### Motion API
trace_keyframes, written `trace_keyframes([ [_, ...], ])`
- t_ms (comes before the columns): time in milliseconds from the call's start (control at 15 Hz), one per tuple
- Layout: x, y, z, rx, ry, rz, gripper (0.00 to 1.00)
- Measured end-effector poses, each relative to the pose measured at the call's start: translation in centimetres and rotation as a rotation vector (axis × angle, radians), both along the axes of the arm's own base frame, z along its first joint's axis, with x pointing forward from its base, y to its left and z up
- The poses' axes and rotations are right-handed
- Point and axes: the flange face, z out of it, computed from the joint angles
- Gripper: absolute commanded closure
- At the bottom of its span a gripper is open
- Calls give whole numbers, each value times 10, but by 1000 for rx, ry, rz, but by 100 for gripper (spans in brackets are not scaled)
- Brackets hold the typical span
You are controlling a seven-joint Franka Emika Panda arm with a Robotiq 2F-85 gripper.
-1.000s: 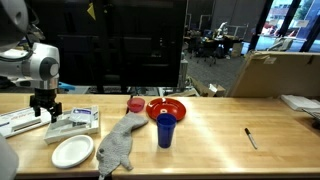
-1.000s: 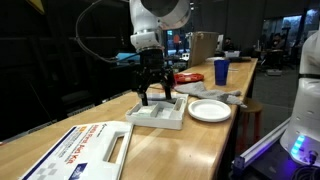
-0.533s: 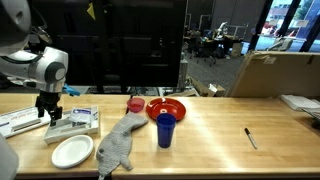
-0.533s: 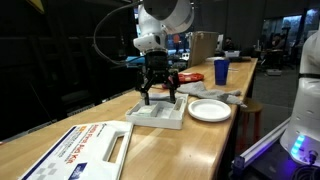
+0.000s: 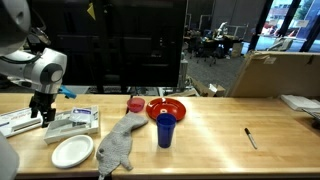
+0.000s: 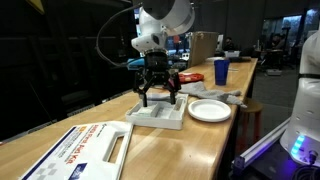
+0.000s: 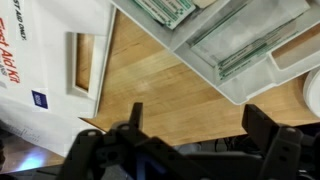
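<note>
My gripper (image 5: 44,116) hangs open and empty just above the left end of a white plastic tray (image 5: 76,124) at the left of the wooden table. In an exterior view its two black fingers (image 6: 145,100) straddle the tray's near part (image 6: 160,114). In the wrist view the gripper (image 7: 197,125) frames bare wood and the table edge, with the tray (image 7: 240,50) above it. A flat white box with red lettering (image 7: 45,45) lies beside the tray, seen in both exterior views (image 5: 17,121) (image 6: 85,150).
A white plate (image 5: 72,150) (image 6: 209,110) lies by the tray, with a grey cloth (image 5: 118,146), a blue cup (image 5: 165,130), a red plate (image 5: 167,106) and a small red cup (image 5: 135,104) further along. A black marker (image 5: 250,138) and a cardboard box (image 5: 275,72) are far off.
The gripper has shifted slightly and turned a little above the tray, staying open and empty. Nothing else has moved.
</note>
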Motion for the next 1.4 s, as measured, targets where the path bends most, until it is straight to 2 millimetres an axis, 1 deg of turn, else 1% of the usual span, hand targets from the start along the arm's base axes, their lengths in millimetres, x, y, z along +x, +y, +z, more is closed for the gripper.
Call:
trace_keyframes([
  [267,-11,13,-6,25,37,-4,0],
  [600,-23,39,-27,35,83,34,0],
  [667,-24,41,-31,33,91,36,0],
  [800,-24,40,-34,30,97,35,0],
  [1400,-21,38,-34,30,99,29,0],
])
